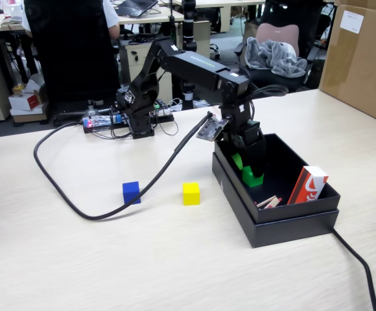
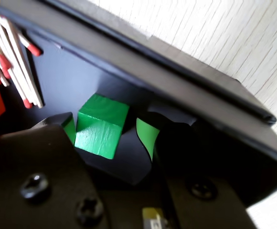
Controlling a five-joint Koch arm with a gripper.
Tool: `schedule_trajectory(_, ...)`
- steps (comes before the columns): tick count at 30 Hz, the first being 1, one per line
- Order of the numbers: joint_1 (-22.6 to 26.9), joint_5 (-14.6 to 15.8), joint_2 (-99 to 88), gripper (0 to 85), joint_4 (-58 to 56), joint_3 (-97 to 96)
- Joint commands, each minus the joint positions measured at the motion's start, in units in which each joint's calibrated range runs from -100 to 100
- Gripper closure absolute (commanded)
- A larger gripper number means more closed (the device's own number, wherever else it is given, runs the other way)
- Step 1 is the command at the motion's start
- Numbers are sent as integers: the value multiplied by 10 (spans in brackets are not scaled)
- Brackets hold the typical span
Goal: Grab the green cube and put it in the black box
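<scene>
Inside the black box [image 1: 285,223] the green cube [image 2: 100,126] sits on the floor near one wall. To its right in the fixed view lie some red-tipped matches [image 1: 268,202], then a red and white packet [image 1: 308,184] whose writing is too small to read. The arm bends down into the box. The gripper [image 2: 111,131] is open around the cube, its left pad just beside it and its right pad apart from it.

Three cubes: green cube [image 1: 252,177], blue [image 1: 131,192], yellow [image 1: 190,193]; one black box [image 1: 285,228]
</scene>
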Motion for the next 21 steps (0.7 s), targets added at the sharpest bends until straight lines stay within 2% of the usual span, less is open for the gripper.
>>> schedule_trajectory(1, 0, -1, -21, 524, 3, 8)
schedule_trajectory(2, 0, -1, -33, 440, 4, 0)
schedule_trajectory(6, -2, 5, -102, 375, 4, -6)
schedule_trajectory(10, -1, 19, -194, 376, 4, 16)
schedule_trajectory(16, -11, 19, -326, 375, 4, 71)
schedule_trajectory(21, -42, 0, -475, 367, 24, -12)
